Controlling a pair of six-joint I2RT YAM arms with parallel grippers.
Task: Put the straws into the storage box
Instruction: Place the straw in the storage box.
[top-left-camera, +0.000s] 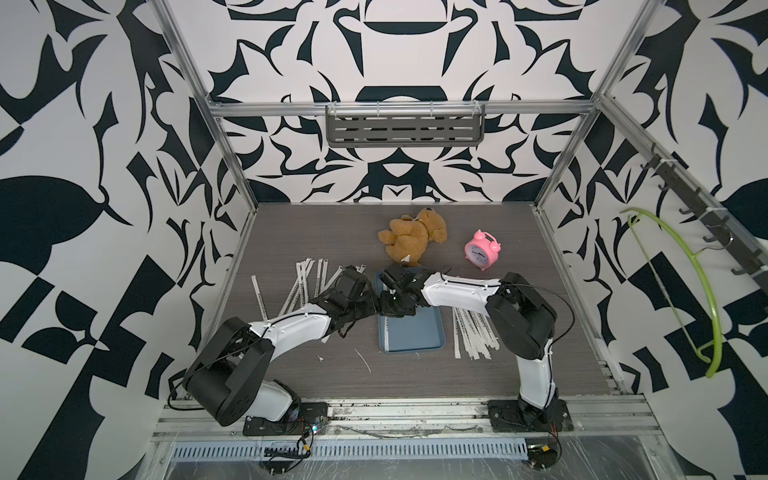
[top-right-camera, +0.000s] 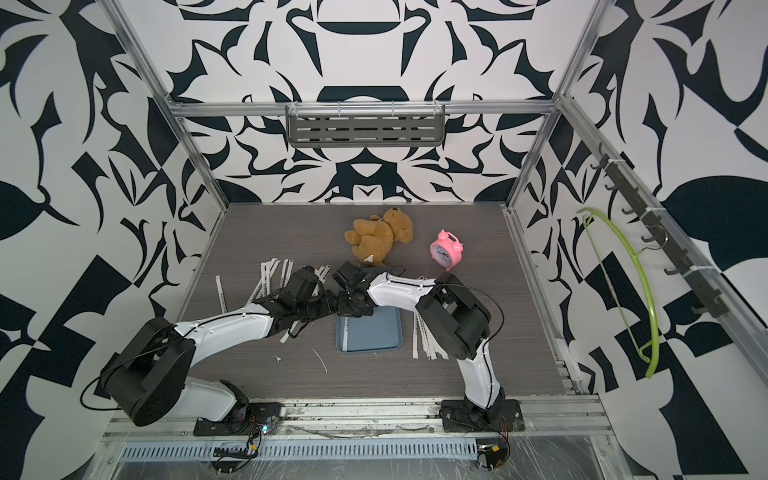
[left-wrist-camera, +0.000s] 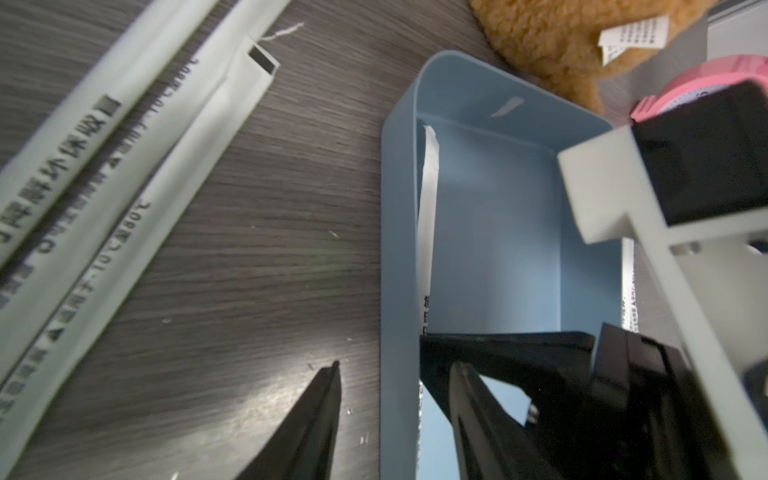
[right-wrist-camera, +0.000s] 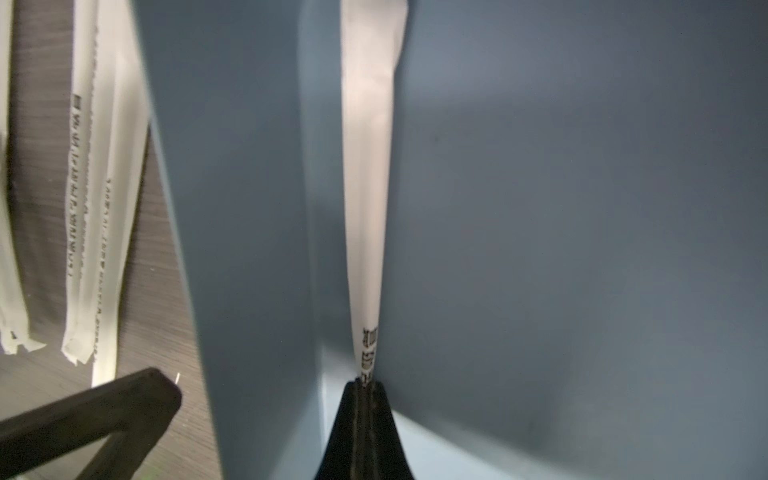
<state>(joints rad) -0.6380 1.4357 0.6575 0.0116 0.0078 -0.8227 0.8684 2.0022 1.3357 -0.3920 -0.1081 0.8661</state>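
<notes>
A white paper-wrapped straw (right-wrist-camera: 368, 187), clamped in the right gripper (right-wrist-camera: 365, 384), is best laid flat inside the shallow blue-grey plastic tray (left-wrist-camera: 399, 249), the left gripper (left-wrist-camera: 397, 374) parted halfway, empty.

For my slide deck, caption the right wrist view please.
Right gripper pinches one straw inside the storage box; more straws lie outside on the table.

Dark grey wood-grain table (top-left-camera: 291, 232). Directly on it: blue storage box (top-left-camera: 415, 332) at centre, straws (top-left-camera: 307, 278) fanned to its left, a second bunch (top-left-camera: 473, 336) to its right (many overlapping). Teddy bear (top-left-camera: 411, 239) and pink alarm clock (top-left-camera: 482, 251) lie behind; white scraps (top-left-camera: 362, 359) lie in front.
</notes>
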